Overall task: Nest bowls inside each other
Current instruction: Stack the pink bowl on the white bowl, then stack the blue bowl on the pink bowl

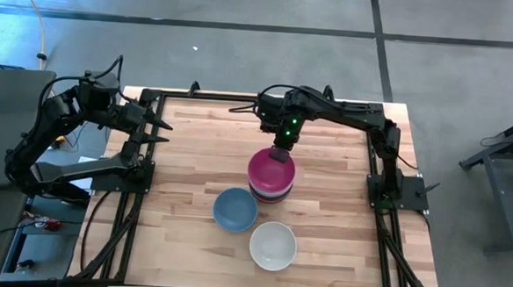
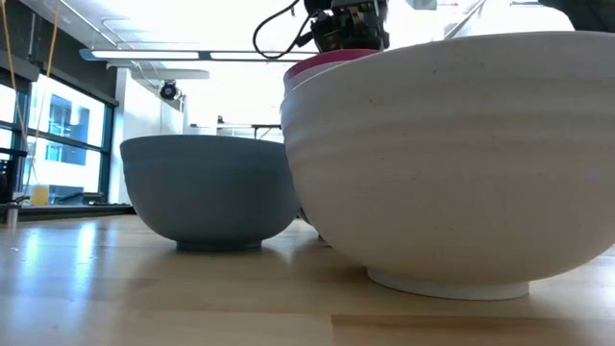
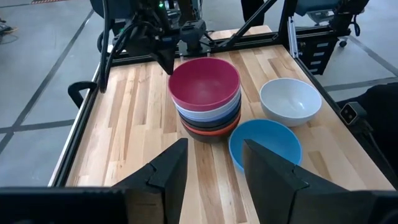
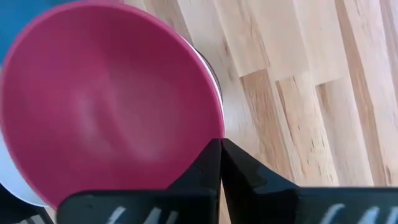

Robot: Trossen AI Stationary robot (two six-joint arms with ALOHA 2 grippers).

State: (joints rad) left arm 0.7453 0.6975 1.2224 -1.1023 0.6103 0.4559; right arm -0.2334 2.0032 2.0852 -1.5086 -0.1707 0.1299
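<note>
Magenta bowl (image 3: 204, 81) tops stack; blue bowl (image 3: 265, 144), white bowl (image 3: 290, 101) beside.

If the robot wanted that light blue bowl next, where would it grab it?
Probably by the rim. The light blue bowl sits upright and open, apart from the stack and the white bowl. A gripper coming straight down, one finger inside and one outside, would suit its thin wall, at its bare side away from both neighbours.

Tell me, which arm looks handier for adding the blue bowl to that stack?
Probably the right. Its gripper is already at the stack's rim, beside the blue bowl. The left gripper waits at the table's far left edge, jaws open.
</note>
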